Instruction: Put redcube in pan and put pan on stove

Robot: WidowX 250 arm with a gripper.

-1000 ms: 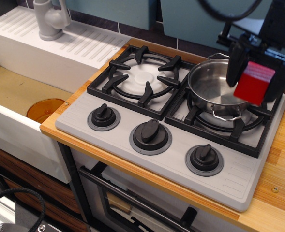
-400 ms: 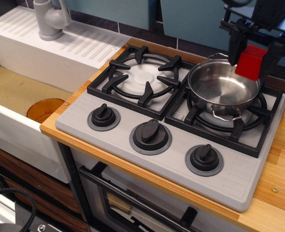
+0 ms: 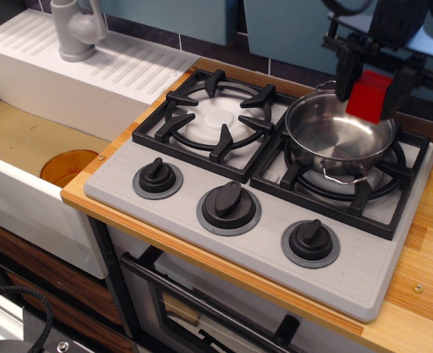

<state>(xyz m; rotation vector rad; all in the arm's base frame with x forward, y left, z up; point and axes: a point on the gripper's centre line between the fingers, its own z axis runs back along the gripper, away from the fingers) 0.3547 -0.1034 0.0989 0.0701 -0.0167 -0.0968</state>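
At the upper right of the frame, over the stove (image 3: 275, 220), your pan (image 3: 339, 140) sits unmoved on the right burner. Your hand (image 3: 369, 92) has shifted left since a moment ago, hanging over the pan's far rim, clenched on the redcube (image 3: 368, 95).

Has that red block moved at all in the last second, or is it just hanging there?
Yes. The redcube, held in the gripper, has shifted up and slightly left in the picture, from the pan's right edge toward its far rim.
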